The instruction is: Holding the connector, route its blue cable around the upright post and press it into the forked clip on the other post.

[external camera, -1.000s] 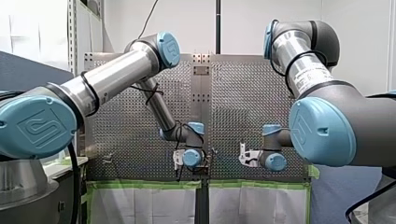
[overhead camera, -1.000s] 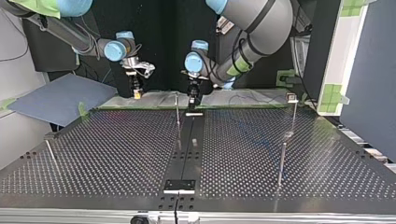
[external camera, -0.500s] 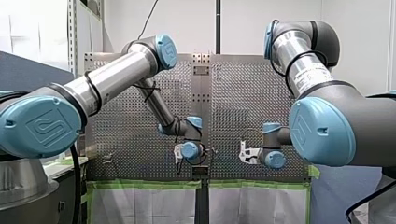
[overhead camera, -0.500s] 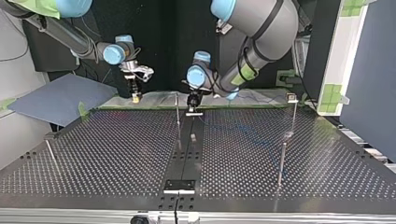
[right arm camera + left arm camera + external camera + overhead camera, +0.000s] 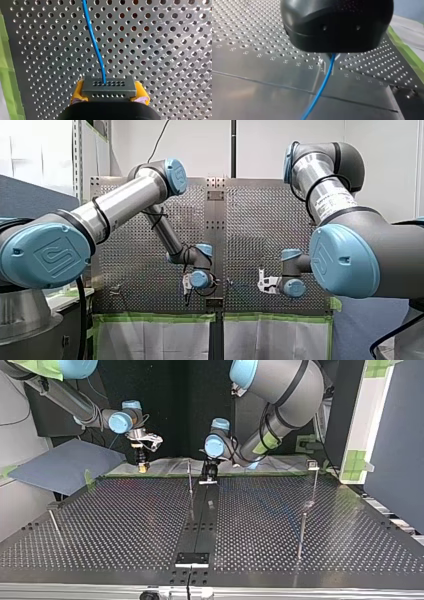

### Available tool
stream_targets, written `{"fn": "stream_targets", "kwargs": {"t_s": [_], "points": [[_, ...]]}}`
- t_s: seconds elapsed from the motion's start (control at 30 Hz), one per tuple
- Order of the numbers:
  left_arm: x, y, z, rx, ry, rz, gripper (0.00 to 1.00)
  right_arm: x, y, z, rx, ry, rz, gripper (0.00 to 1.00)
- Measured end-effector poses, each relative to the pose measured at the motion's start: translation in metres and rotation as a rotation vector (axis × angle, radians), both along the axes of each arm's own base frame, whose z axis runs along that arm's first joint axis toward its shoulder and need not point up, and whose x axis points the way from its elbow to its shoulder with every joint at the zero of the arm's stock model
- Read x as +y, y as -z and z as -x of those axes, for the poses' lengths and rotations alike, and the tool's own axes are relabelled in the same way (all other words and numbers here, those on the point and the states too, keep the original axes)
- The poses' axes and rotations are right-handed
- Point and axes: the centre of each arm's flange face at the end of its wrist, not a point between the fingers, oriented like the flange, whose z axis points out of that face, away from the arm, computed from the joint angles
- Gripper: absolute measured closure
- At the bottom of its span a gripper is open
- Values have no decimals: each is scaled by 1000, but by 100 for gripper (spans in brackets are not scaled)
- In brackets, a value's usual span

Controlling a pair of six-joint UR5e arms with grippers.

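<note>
In the right wrist view my right gripper (image 5: 110, 100) is shut, its yellow pads (image 5: 77, 96) clamping a grey connector (image 5: 108, 88). A blue cable (image 5: 93, 37) runs from the connector ahead over the perforated table. In the top view that gripper (image 5: 142, 463) hangs above the table's far edge. My left gripper (image 5: 209, 474) stands low beside a thin upright post (image 5: 190, 480). In the left wrist view its black body (image 5: 337, 25) hides the tips, and the blue cable (image 5: 322, 87) comes out from under it. A post with a clip on top (image 5: 313, 466) stands at the top view's right.
Two more thin posts (image 5: 301, 535) (image 5: 54, 524) rise from the perforated table (image 5: 125, 525). A dark centre strip (image 5: 200, 525) runs across it with a small plate (image 5: 192, 559) near the front. A blue mat (image 5: 65, 462) lies past the far left corner. Green tape (image 5: 150, 318) lines the table's edge.
My left arm's wrist has shifted up and left in the front view, its gripper staying low by the centre post. My right gripper has drifted slightly left in the top view with the connector.
</note>
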Motion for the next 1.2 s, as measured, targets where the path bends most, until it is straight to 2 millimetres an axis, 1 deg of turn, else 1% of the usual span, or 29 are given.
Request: {"fn": "stream_targets", "kwargs": {"t_s": [0.07,0.1,0.13,0.17,0.2,0.23,0.27,0.3,0.33,0.37,0.4,0.43,0.67,0.87,1.0,1.2], "points": [[0,0,0,2,1,-2,71,0,0,0,2,-1,-1,98],[0,0,0,4,2,-4,71,0,0,0,2,-1,-1,98],[0,0,1,5,4,-4,65,0,1,0,3,-1,-1,98],[0,0,1,7,8,-5,55,0,1,0,3,-2,-1,98],[-1,1,1,10,14,-5,55,0,1,0,4,-2,-2,98],[-1,1,2,13,19,-6,40,0,1,0,4,-2,-2,98],[-2,1,3,17,25,-9,29,0,1,0,5,-3,-2,98],[-2,1,4,21,28,-13,29,0,1,0,5,-3,-2,98],[-2,1,4,24,31,-19,13,1,1,0,5,-4,-2,98],[-2,2,5,28,33,-25,6,1,1,0,5,-4,-2,98],[-2,2,6,32,36,-33,6,1,1,0,6,-4,-2,98],[-2,3,7,36,38,-39,1,1,1,-1,6,-4,-2,98],[-3,7,18,79,54,-90,1,3,2,-2,8,-8,-10,98],[2,19,40,148,108,-148,1,5,5,-2,15,-9,-26,98],[0,26,53,177,150,-154,1,6,5,-2,16,-10,-29,98],[-3,29,60,192,197,-144,1,6,5,-2,17,-9,-30,98]]}}
